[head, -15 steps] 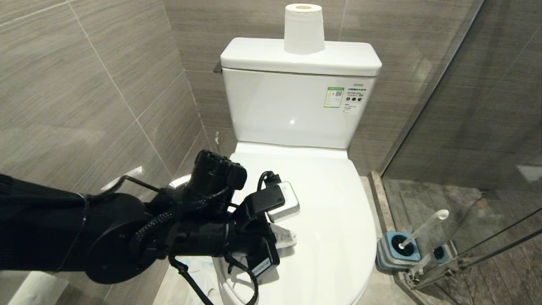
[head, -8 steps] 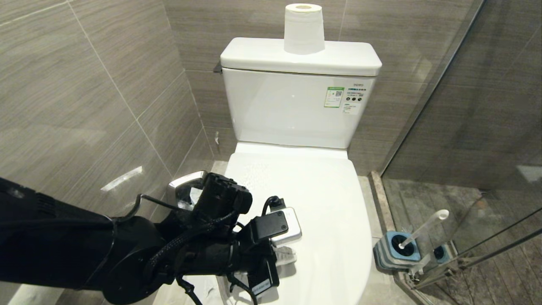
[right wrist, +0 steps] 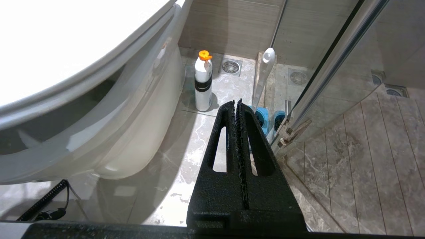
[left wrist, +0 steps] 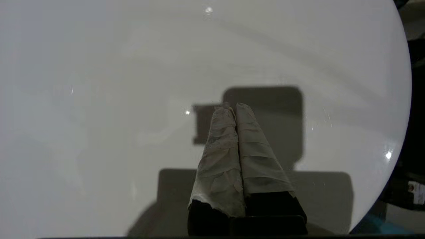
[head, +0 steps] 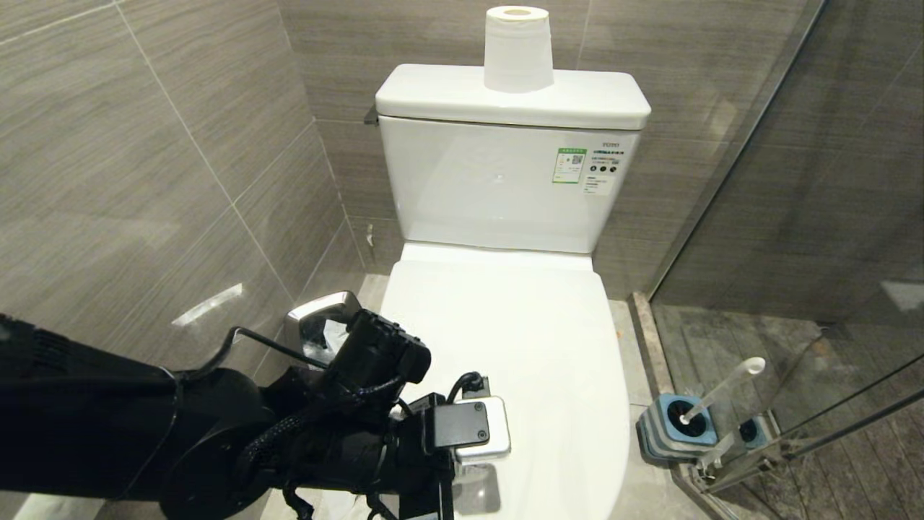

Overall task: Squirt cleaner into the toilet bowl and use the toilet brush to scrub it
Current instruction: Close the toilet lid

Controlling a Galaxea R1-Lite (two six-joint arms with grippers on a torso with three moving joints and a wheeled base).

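1. My left hand (left wrist: pixel 229 109), fingers pressed together and holding nothing, hovers over the closed toilet lid (head: pixel 520 347) near its front.
2. My right hand (right wrist: pixel 237 103), also together and empty, hangs low beside the toilet bowl (right wrist: pixel 132 132).
3. Risk: with the lid down, cleaner would land on it, and closed fingers may slip off its glossy edge.
4. The toilet brush (head: pixel 722 386) stands in its grey-and-blue holder (head: pixel 675 430) on the floor to the right; a cleaner bottle (right wrist: pixel 203 83) stands beside the bowl.
5. The steel bin (head: pixel 321 325) holds crumpled paper.
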